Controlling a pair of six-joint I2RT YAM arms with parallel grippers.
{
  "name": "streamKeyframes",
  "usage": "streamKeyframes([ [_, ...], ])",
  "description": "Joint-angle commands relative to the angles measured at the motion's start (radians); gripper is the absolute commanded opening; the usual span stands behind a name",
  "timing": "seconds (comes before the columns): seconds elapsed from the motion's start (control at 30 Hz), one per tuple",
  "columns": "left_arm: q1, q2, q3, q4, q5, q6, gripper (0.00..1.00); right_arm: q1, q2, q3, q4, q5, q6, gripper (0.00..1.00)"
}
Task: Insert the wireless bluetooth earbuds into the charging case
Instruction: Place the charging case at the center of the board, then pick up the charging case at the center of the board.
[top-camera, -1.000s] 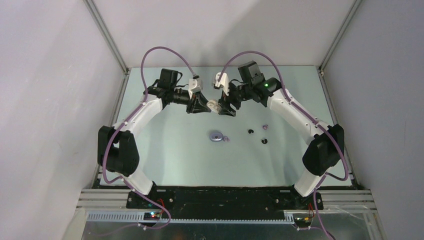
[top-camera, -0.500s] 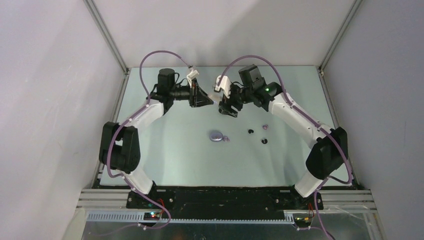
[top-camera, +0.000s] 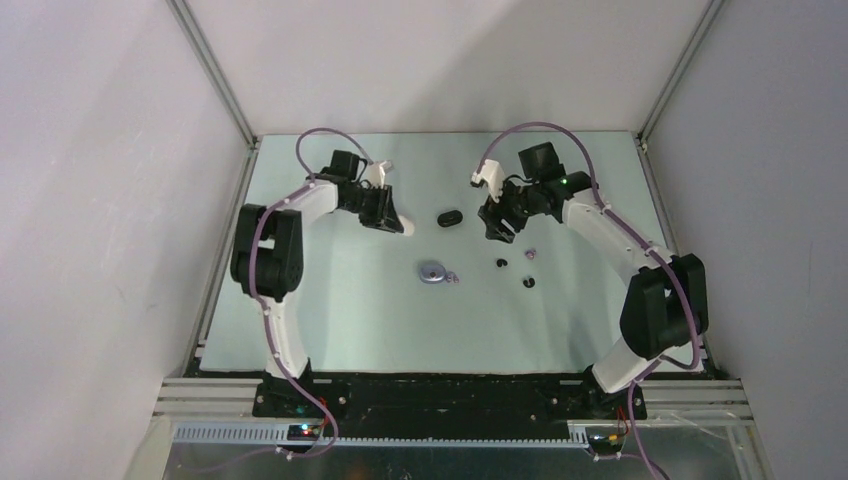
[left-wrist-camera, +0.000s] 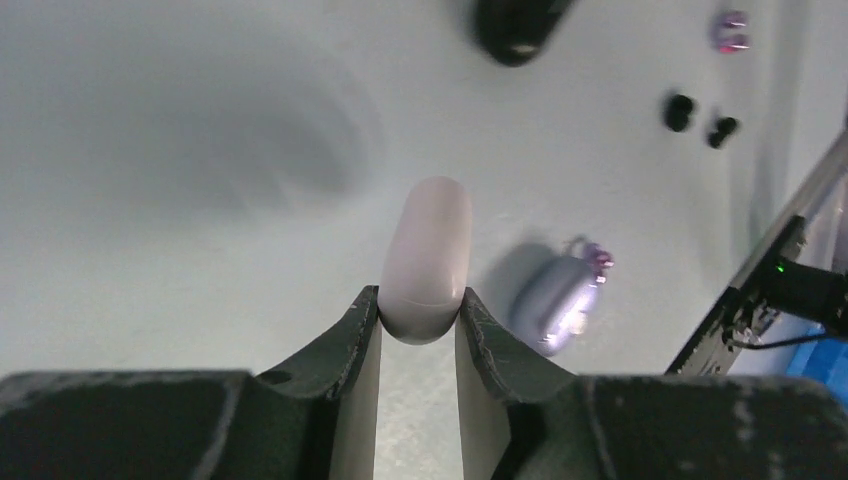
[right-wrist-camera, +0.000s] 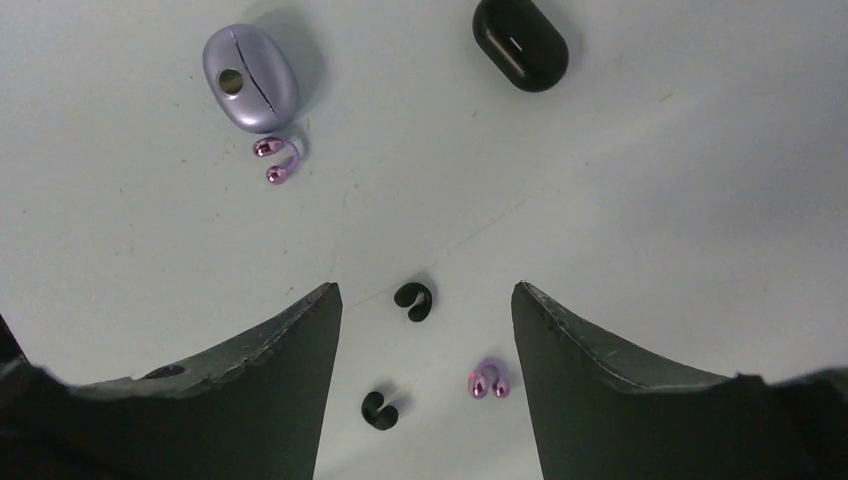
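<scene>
My left gripper is shut on the end of a pale, whitish oval case, held above the table just left of its middle. My right gripper is open and empty, hovering over the loose buds. Two black earbuds and one lavender earbud lie below its fingers. A closed lavender case lies mid-table with a second lavender earbud touching it. A closed black case lies between the two grippers.
Grey walls and aluminium frame posts enclose the table on three sides. The arm bases and a black rail run along the near edge. Purple cables loop above both wrists.
The two grippers, close together before, have drawn apart: left went left, right went right and lower. The black case now lies on the table between them.
</scene>
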Motion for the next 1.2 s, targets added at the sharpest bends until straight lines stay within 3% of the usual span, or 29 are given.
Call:
streamKeyframes([
  [0.0, 0.032, 0.071, 0.092, -0.175, -0.129, -0.028, 0.16, 0.008, 0.052, 0.016, 0.012, -0.053, -0.098, 0.68],
  [0.13, 0.033, 0.116, 0.101, -0.208, -0.154, -0.028, 0.22, 0.027, 0.150, 0.052, 0.071, -0.037, -0.175, 0.67],
  [0.2, 0.033, 0.114, 0.100, -0.215, -0.192, -0.026, 0.30, 0.038, 0.219, 0.104, 0.078, -0.019, -0.192, 0.67],
  [0.27, 0.035, 0.096, 0.094, -0.218, -0.219, -0.015, 0.43, 0.044, 0.291, 0.181, 0.079, -0.006, -0.192, 0.66],
  [0.3, 0.036, 0.076, 0.090, -0.219, -0.242, -0.013, 0.54, 0.046, 0.314, 0.229, 0.084, 0.003, -0.186, 0.66],
  [0.5, 0.066, -0.088, 0.042, -0.268, -0.336, 0.035, 0.81, 0.050, 0.483, 0.379, 0.125, 0.013, -0.236, 0.66],
  [0.53, 0.067, -0.127, 0.047, -0.284, -0.347, 0.058, 0.95, 0.052, 0.494, 0.396, 0.127, 0.010, -0.250, 0.66],
  [0.67, 0.072, -0.287, 0.032, -0.290, -0.397, 0.086, 1.00, 0.063, 0.552, 0.433, 0.116, -0.007, -0.344, 0.67],
  [0.73, 0.072, -0.402, -0.030, -0.205, -0.367, 0.045, 1.00, 0.070, 0.577, 0.446, 0.107, -0.014, -0.377, 0.67],
  [0.8, 0.073, -0.536, -0.137, -0.038, -0.270, -0.041, 1.00, 0.078, 0.602, 0.466, 0.089, -0.017, -0.405, 0.67],
  [0.87, 0.071, -0.668, -0.292, 0.226, -0.097, -0.124, 1.00, 0.083, 0.636, 0.488, 0.078, -0.018, -0.414, 0.66],
  [0.9, 0.060, -0.729, -0.344, 0.452, -0.045, -0.167, 1.00, 0.086, 0.645, 0.509, 0.071, -0.017, -0.416, 0.66],
  [0.93, 0.048, -0.745, -0.412, 0.530, -0.014, -0.189, 1.00, 0.088, 0.663, 0.520, 0.067, -0.012, -0.418, 0.66],
  [1.03, -0.004, -0.702, -0.362, 0.466, -0.064, -0.214, 1.00, 0.093, 0.702, 0.590, 0.014, -0.015, -0.426, 0.64],
  [1.17, 0.004, -0.670, -0.312, 0.364, 0.034, -0.178, 1.00, 0.099, 0.768, 0.691, -0.109, -0.023, -0.469, 0.57],
])
